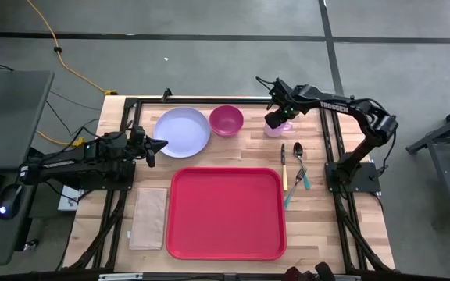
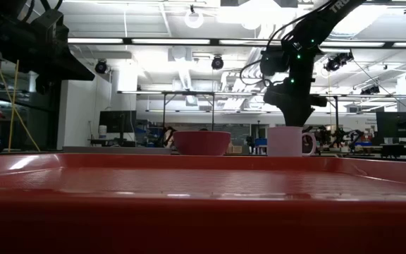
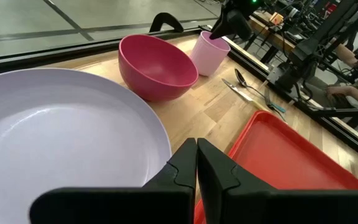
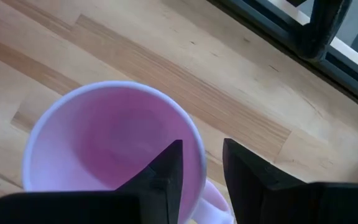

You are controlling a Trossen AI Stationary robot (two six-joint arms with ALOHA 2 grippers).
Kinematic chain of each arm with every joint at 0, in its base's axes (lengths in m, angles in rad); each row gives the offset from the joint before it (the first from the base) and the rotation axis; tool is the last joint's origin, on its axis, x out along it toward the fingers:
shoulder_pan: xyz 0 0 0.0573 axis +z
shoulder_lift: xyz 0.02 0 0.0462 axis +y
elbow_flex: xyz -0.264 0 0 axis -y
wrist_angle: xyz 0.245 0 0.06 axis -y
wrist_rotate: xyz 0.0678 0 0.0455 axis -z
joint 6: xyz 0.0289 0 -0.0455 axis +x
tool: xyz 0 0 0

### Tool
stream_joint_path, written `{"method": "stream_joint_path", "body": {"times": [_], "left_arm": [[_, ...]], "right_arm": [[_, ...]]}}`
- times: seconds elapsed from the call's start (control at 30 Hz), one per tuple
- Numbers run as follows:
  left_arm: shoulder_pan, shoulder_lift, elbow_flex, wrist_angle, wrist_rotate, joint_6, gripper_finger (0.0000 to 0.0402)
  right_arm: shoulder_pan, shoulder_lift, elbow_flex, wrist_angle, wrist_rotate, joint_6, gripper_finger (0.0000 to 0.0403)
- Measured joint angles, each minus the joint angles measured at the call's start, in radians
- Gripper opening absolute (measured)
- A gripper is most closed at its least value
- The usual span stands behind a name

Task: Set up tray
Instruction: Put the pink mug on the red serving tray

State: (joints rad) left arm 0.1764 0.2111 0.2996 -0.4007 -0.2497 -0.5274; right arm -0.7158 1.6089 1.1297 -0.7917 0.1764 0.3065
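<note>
**Right arm's around the mug rim, tray is empty**

So here's where you're at. The tray [image 1: 225,212] is sitting flat on the wooden table [image 1: 319,234], in the near-middle part of it, with nothing on it. It's the big red one, rim all the way around. The tan napkin [image 1: 148,218] lies just beside it on the robot's left side, not touching as far as you can see from above.

Your right gripper [image 1: 275,117] is down over the pale pink mug [image 1: 278,125] at the far right of the table. In the right wrist view one finger [image 4: 166,171] is inside the mug [image 4: 114,140] and the other is outside, so the fingers straddle the rim near the handle and aren't yet closed onto the wall. The mug stands upright on the wood, and in the low view it [image 2: 286,141] reads as resting on the table with the arm coming straight down on it.

Your left gripper [image 1: 159,144] hovers at the near-left edge of the lavender plate [image 1: 182,130], fingers pinched together with nothing between them. In the left wrist view the fingertips [image 3: 196,163] sit well above the plate's rim [image 3: 73,137], not touching it.

Other stuff: the magenta bowl [image 1: 226,119] sits just beside the plate, between it and the mug. A spoon [image 1: 298,153], a knife [image 1: 283,165] and a teal-handled fork [image 1: 296,187] lie close together on the wood off the tray's far right corner.
</note>
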Motion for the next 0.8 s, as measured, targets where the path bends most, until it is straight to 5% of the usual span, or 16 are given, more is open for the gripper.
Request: {"method": "stream_joint_path", "body": {"times": [0.8], "left_arm": [[0.000, 0.000, 0.000, -0.013, 0.001, -0.001, 0.0044]], "right_arm": [[0.000, 0.000, 0.000, 0.000, 0.007, 0.005, 0.0013]]}}
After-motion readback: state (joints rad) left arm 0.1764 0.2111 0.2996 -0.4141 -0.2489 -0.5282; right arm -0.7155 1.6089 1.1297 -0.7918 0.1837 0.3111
